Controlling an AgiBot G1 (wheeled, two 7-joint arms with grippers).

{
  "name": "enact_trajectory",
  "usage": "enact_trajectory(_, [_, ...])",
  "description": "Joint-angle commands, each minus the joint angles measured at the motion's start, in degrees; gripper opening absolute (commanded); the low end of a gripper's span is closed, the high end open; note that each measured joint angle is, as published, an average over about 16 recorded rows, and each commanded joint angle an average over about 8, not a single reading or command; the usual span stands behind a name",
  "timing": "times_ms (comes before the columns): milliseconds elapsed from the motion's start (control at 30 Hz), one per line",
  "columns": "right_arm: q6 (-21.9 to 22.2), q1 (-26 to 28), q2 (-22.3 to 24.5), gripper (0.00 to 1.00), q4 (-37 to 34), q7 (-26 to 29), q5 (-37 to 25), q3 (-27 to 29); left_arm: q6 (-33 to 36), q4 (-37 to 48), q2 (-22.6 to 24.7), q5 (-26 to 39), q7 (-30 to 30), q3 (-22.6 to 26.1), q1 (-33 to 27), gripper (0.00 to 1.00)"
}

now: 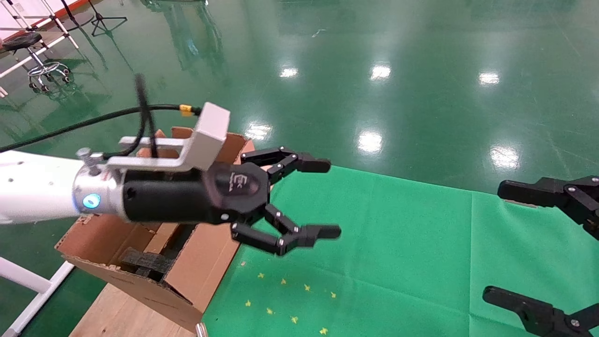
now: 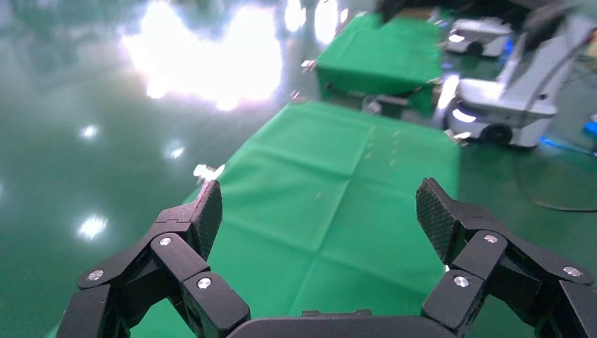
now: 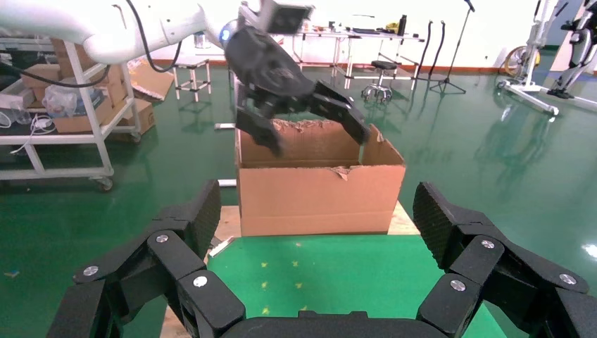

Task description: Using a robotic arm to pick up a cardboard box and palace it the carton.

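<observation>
The white robotic arm [image 1: 37, 187] reaches in from the left. Its left gripper [image 1: 327, 197] is open and empty, held in the air just past the carton's near-right edge and above the green cloth [image 1: 398, 243]. The left wrist view shows its fingers [image 2: 204, 211] spread over bare green cloth [image 2: 331, 183]. The large brown carton [image 1: 196, 271] stands at the table's left end, with black foam [image 1: 145, 262] inside; the right wrist view shows it [image 3: 317, 190] below the left gripper [image 3: 315, 137]. The small taped cardboard box is out of view. My right gripper [image 1: 498, 241] is open and empty at the right edge.
The carton rests on a wooden board [image 1: 117, 313]. Yellow star marks [image 1: 285, 299] dot the cloth near the carton. A stool [image 1: 37, 51] and a tripod [image 1: 100, 21] stand on the far floor. A shelf cart [image 3: 63, 91] and another robot base [image 2: 507, 105] stand farther off.
</observation>
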Motion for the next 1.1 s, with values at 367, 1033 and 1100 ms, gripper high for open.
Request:
enact_trajectory(367, [0.0,0.0,0.0,1.00,0.0,0.0,0.0,0.0,2.3,-8.8,-1.3,-7.8,4.6,-7.4,8.0,1.00])
enact_trajectory(1033, [0.0,0.0,0.0,1.00,0.0,0.0,0.0,0.0,2.0,-7.9,-1.2,-7.0,4.3,-6.6,7.2,1.00])
enact_trajectory(1100, [0.0,0.0,0.0,1.00,0.0,0.0,0.0,0.0,2.0,-7.9,-1.2,-7.0,4.3,-6.6,7.2,1.00])
